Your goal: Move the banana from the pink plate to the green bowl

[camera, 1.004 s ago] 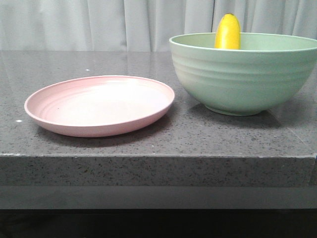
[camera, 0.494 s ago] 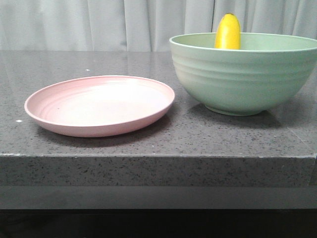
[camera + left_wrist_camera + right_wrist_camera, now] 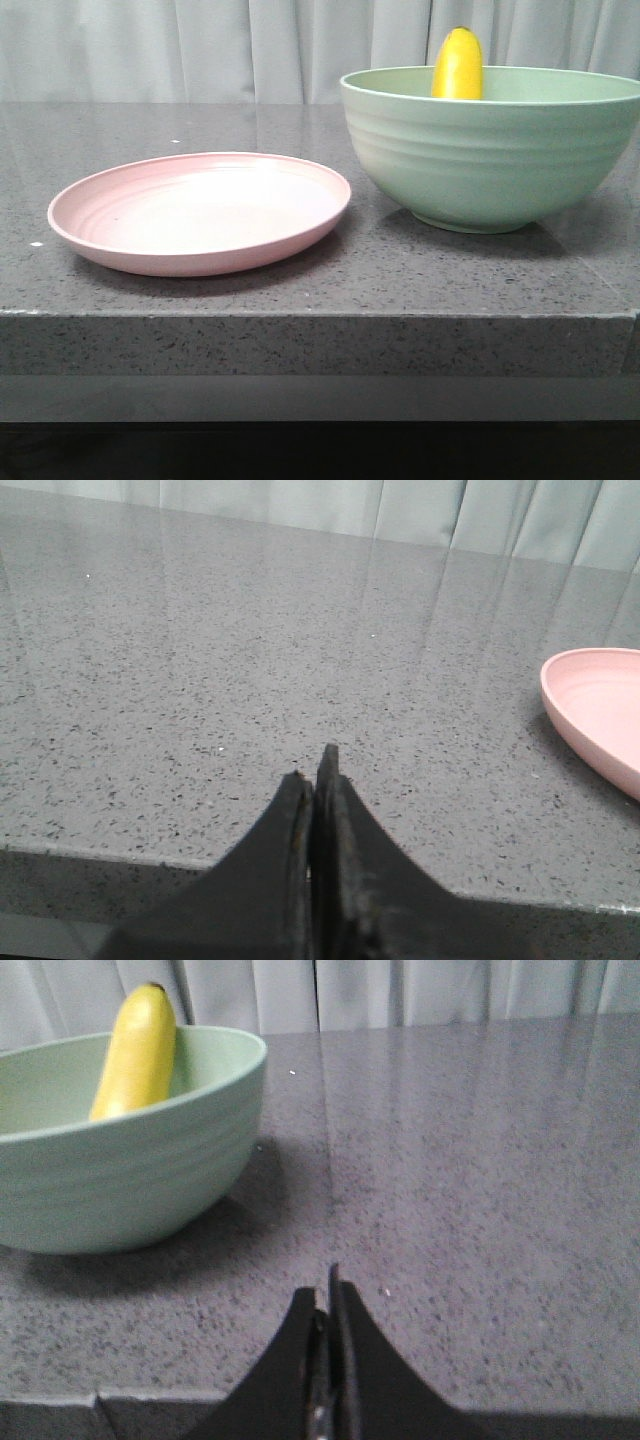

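Observation:
The yellow banana (image 3: 459, 64) stands leaning inside the pale green bowl (image 3: 490, 160) at the right of the table; only its upper end shows above the rim. It also shows in the right wrist view (image 3: 134, 1052), resting against the bowl's (image 3: 120, 1175) inner wall. The pink plate (image 3: 200, 210) sits empty to the left of the bowl; its edge shows in the left wrist view (image 3: 595, 715). My left gripper (image 3: 314, 770) is shut and empty near the table's front edge, left of the plate. My right gripper (image 3: 325, 1290) is shut and empty near the front edge, right of the bowl.
The grey speckled stone table (image 3: 320, 280) has a thick front edge (image 3: 320, 345). A pale curtain (image 3: 200, 45) hangs behind the table. Neither arm shows in the front view.

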